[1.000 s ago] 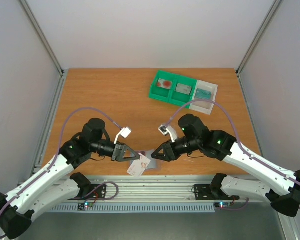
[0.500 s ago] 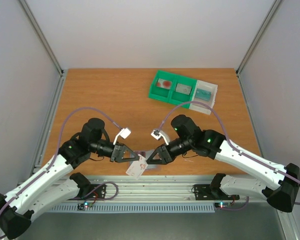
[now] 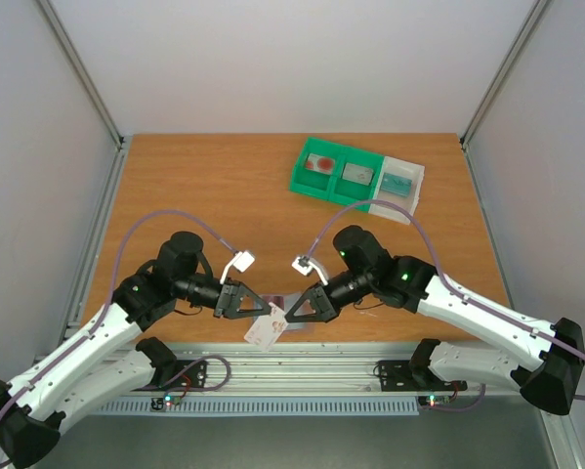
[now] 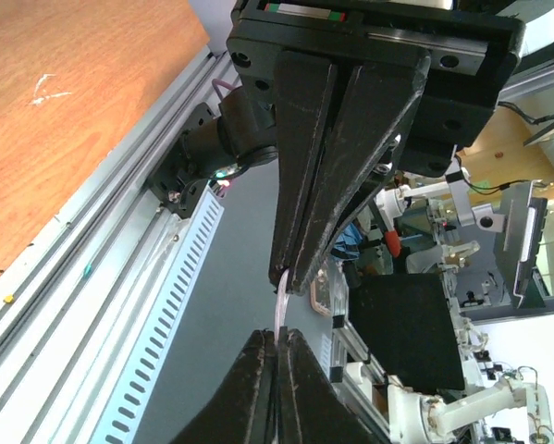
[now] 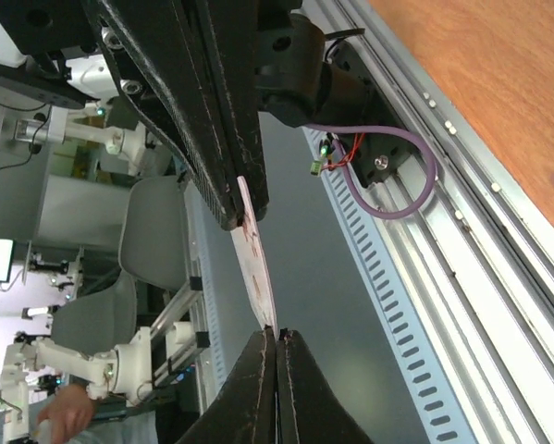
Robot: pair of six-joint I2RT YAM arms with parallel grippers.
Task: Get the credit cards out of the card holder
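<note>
Wooden table (image 3: 224, 195), near edge: left tool (image 3: 266, 311) and right tool (image 3: 288, 316) both clenched on whitish card (image 3: 268, 330).

No text, label, brand, number or sign can be read in any view.

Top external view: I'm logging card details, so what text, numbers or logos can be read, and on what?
None legible.
Card between left end effector and right end effector: pale, red marks, print too small.
Three cards in the tray: too small to read.
</note>
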